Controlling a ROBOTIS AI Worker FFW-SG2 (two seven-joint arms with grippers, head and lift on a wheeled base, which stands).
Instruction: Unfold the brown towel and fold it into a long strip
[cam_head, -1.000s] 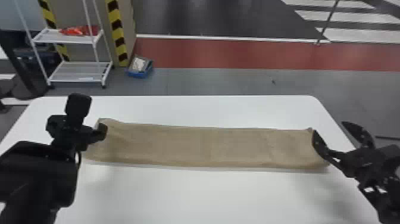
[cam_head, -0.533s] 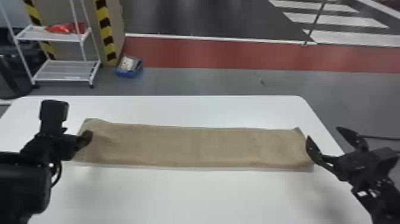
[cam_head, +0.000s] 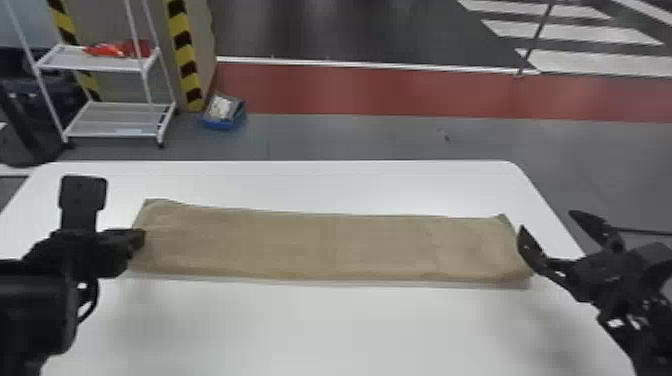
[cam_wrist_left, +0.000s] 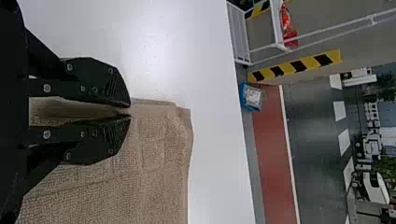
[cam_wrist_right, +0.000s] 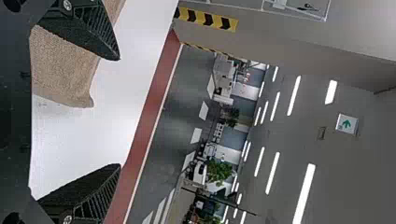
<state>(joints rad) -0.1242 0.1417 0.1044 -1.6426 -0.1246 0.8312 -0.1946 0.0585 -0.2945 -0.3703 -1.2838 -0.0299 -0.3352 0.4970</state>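
1. Black, the left tool (cam_head: 142, 240) is at the left end of the brown towel (cam_head: 325, 245). In its wrist view, the left tool (cam_wrist_left: 130, 112) is narrow, its tips all but meeting over the cloth; I cannot tell whether any cloth is pinched between them.
2. The right tool (cam_head: 547, 220) is wide, one finger right beside the towel's right end and the other out past it. In its own wrist view, the right tool (cam_wrist_right: 119, 112) has its fingers well apart, with nothing held between the tips.
3. The towel lies as a long, low strip running from left to right across the white bench (cam_head: 320, 330). The far left corner looks slightly uneven.
4. Beyond the bench is grey floor (cam_head: 350, 140). On the left stands a white cart (cam_head: 115, 120) with a red item (cam_head: 120, 48) on its upper shelf.
5. A blue box (cam_head: 220, 122) with pale contents sits on the floor just beside the cart, close to a yellow and black striped edge (cam_head: 187, 70).
6. Farther off come a red floor band (cam_head: 375, 90), a thin white line (cam_head: 375, 63), then dark floor (cam_head: 350, 30) with broad white stripes (cam_head: 575, 35) on the right.
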